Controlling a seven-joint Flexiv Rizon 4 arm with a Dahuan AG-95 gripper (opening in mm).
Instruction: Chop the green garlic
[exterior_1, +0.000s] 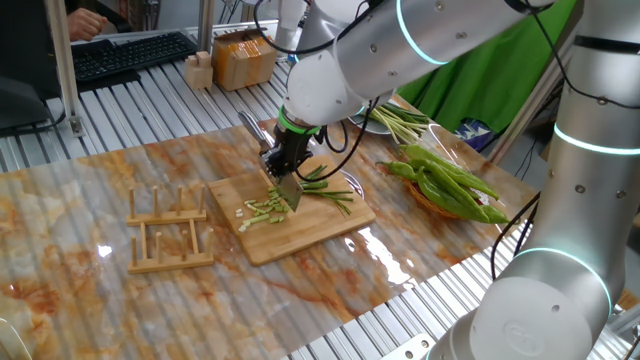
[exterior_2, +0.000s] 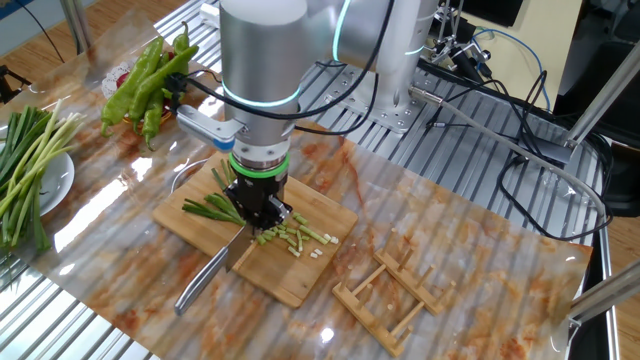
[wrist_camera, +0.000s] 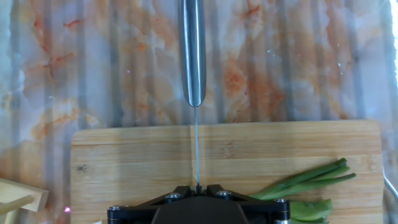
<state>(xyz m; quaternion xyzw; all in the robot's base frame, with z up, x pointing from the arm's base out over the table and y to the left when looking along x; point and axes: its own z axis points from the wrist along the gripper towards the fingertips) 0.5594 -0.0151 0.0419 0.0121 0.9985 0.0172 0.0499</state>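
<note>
The gripper (wrist_camera: 196, 190), fingers pinched tight on the spine of a knife (wrist_camera: 192, 56), fills the bottom of the hand view; the blade runs edge-down across the cutting board (wrist_camera: 124, 168) and its steel handle reaches out over the marbled table (wrist_camera: 74, 74); the green garlic (exterior_1: 330, 190) lies on the board, cut bits (exterior_1: 262, 211) heaped to one side of the blade, uncut stalks to the other. Chopping well likely means lifting clear, stepping the blade a short way along the stalks, then pressing straight down; a tilted blade could push stalks aside; green peppers (exterior_1: 450, 182) sit well apart beyond the board.
</note>
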